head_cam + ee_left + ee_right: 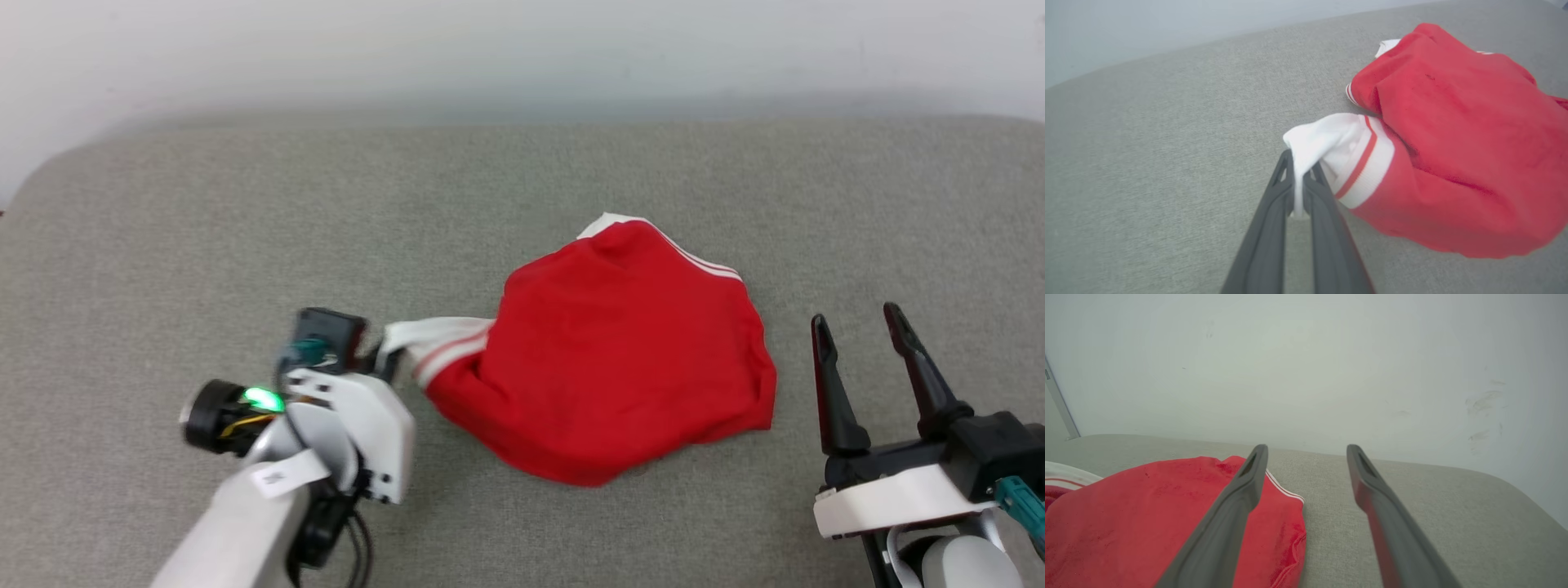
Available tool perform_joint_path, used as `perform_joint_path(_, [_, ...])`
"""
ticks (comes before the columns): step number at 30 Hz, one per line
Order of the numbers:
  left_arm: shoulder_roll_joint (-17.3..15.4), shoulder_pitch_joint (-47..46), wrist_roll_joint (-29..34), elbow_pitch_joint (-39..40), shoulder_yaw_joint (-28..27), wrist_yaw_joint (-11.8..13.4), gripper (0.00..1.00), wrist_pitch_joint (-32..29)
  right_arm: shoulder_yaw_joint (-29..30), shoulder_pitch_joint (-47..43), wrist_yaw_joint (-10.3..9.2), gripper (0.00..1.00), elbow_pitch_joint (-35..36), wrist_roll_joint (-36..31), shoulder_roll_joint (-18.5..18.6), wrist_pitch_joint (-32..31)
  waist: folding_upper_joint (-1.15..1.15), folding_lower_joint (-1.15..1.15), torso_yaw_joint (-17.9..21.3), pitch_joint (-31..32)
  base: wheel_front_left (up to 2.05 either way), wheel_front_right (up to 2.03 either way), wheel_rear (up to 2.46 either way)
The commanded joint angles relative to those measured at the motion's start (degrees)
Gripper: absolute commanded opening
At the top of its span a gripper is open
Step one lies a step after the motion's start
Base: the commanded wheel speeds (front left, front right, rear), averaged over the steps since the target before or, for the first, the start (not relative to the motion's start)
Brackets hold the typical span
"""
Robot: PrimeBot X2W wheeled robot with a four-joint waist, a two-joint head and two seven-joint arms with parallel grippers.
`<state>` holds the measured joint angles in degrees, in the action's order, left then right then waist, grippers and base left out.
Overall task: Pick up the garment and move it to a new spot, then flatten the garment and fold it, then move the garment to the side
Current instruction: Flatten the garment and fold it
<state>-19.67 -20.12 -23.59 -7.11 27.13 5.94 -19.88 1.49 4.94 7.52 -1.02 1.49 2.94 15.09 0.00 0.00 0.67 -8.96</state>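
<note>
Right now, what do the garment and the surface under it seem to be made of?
The garment: likely soft knit fabric, matte red; it slumps in folds, and its white sleeve has ribbed-looking striped trim. The surface: apparently woven grey upholstery cloth, matte; a fine weave grain shows.

A crumpled red jersey-style shirt point(620, 367) lies bunched in a heap near the middle of the grey fabric surface point(204, 229), one white striped sleeve point(437, 343) stretched left.

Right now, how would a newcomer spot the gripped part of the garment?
On the grey padded surface lies a bunched red garment. From its left side a short sleeve reaches the left gripper, shut on it. Unlike the red body, it is white with a red stripe.
</note>
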Motion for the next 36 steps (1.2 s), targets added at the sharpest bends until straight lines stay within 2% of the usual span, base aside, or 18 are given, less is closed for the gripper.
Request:
perform_joint_path(1, [-1.1,1.6,-0.1,1.2,-2.0,1.6,0.0,1.4,0.3,-0.9,-0.06,1.0,-0.5,0.3,-0.1,0.1,0.0,0.0,-1.6,2.3,0.0,0.0,0.0])
perform_joint_path(6, [-4.3,5.1,-1.1,2.8,-8.8,6.3,0.0,5.8,0.6,-1.7,-0.06,1.0,-1.1,0.5,-0.1,0.1,0.0,0.0,-2.5,3.5,0.0,0.0,0.0])
perform_joint_path(10, [-5.3,8.3,-2.9,0.9,-13.1,8.3,0.0,9.2,1.0,-1.7,-0.06,1.0,-1.7,0.2,-0.1,0.1,0.0,0.0,-2.9,3.6,0.0,0.0,0.0])
perform_joint_path(13, [-5.2,10.2,-4.3,-2.2,-14.8,8.7,0.0,11.1,1.3,-1.7,-0.06,1.0,-2.2,-0.2,-0.1,0.1,0.0,0.0,-3.1,3.4,0.0,0.0,0.0])
perform_joint_path(18, [-4.4,11.2,-5.9,-7.6,-15.1,7.8,0.0,11.2,1.6,-1.4,-0.06,1.0,-2.7,-0.5,-0.1,0.1,0.0,0.0,-3.2,3.1,0.0,0.0,0.0])
perform_joint_path(19, [-4.1,11.4,-6.3,-8.9,-15.0,7.7,0.08,10.9,1.6,-1.4,-0.06,1.0,-2.9,-0.5,-0.1,0.1,0.0,0.0,-3.2,3.1,0.0,0.0,0.0])
perform_joint_path(20, [-4.2,11.5,-6.2,-10.1,-14.6,7.5,0.22,10.6,1.6,-1.3,-0.06,1.0,-3.0,-0.6,-0.1,0.1,0.0,0.0,-3.3,3.1,0.0,0.0,0.0])
perform_joint_path(21, [-4.2,11.6,-6.1,-11.2,-14.4,7.3,1.0,10.7,1.5,-1.2,-0.06,1.0,-3.1,-0.6,-0.1,0.1,0.0,0.0,-3.3,3.1,0.0,0.0,0.0])
perform_joint_path(28, [-3.3,10.3,-4.9,-13.1,-13.3,6.1,1.0,16.2,1.8,-2.0,-0.06,1.0,-3.8,-0.7,-0.1,0.1,0.0,0.0,-3.9,4.4,0.0,0.0,0.0])
perform_joint_path(32, [-3.7,9.9,-2.8,-10.0,-12.1,3.8,1.0,23.2,1.8,-2.5,-0.06,1.0,-4.1,-0.6,-0.1,0.1,0.0,0.0,-4.5,6.1,0.0,0.0,0.0])
perform_joint_path(33, [-3.5,11.0,-1.3,-8.1,-11.7,3.3,1.0,28.8,1.7,-2.8,-0.06,1.0,-4.1,-0.7,-0.1,0.1,0.0,0.0,-4.9,7.2,0.0,0.0,0.0])
perform_joint_path(36, [-3.5,12.2,0.7,-6.1,-10.5,2.3,1.0,33.1,1.4,-3.1,-0.07,1.0,-4.1,-1.1,-0.1,0.1,0.0,0.0,-5.2,8.0,0.0,0.0,0.0])
